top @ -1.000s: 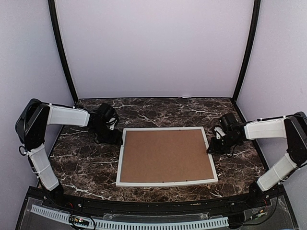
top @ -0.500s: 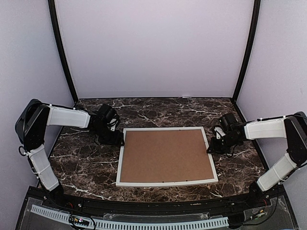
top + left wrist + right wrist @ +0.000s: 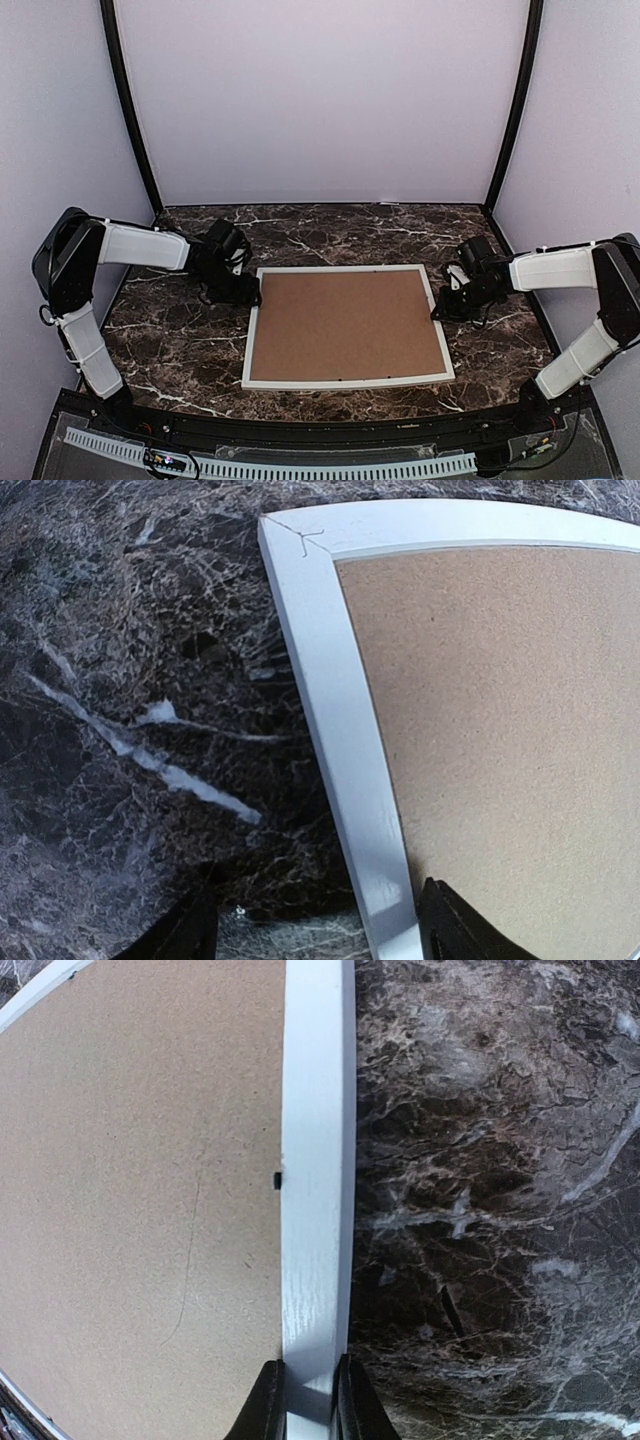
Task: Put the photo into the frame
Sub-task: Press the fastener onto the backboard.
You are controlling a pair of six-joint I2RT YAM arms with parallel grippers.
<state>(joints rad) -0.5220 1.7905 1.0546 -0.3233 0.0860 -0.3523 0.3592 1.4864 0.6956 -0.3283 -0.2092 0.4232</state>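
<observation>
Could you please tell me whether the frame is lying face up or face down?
Face down: the frame lies flat, its brown backing board filling the white border.

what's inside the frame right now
A brown backing board fills the frame, which lies on the marble table. Anything beneath the board, the photo included, is covered and cannot be seen.
</observation>
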